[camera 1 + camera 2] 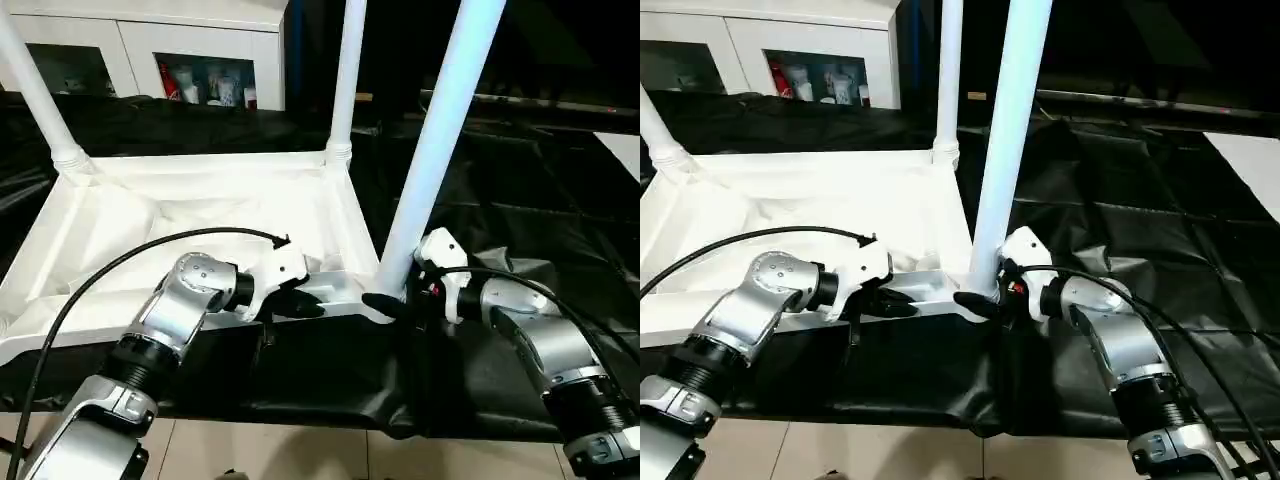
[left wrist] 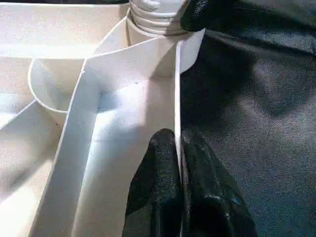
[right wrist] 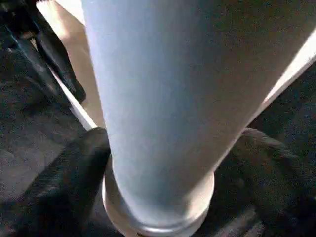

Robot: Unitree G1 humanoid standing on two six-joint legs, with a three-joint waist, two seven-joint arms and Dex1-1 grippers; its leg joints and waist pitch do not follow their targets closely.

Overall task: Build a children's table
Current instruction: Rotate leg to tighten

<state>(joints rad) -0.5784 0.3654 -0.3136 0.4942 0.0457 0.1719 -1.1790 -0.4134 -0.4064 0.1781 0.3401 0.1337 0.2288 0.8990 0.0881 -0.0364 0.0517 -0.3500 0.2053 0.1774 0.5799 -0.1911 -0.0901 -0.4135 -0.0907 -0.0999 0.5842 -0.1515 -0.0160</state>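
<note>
The white table top lies upside down on black cloth, ribbed underside up. Two white legs stand in its far corner sockets, one at the left and one at the right. A third leg rises, slightly tilted, from the near right corner socket. My right gripper is shut on this leg's base, one black finger on each side of the tube. My left gripper is shut on the top's thin near rim, a little left of that corner.
A white glass-door cabinet stands behind the work. Black cloth covers the surface under and to the right of the top. Its front edge drops to a tiled floor. A white sheet lies at the far right.
</note>
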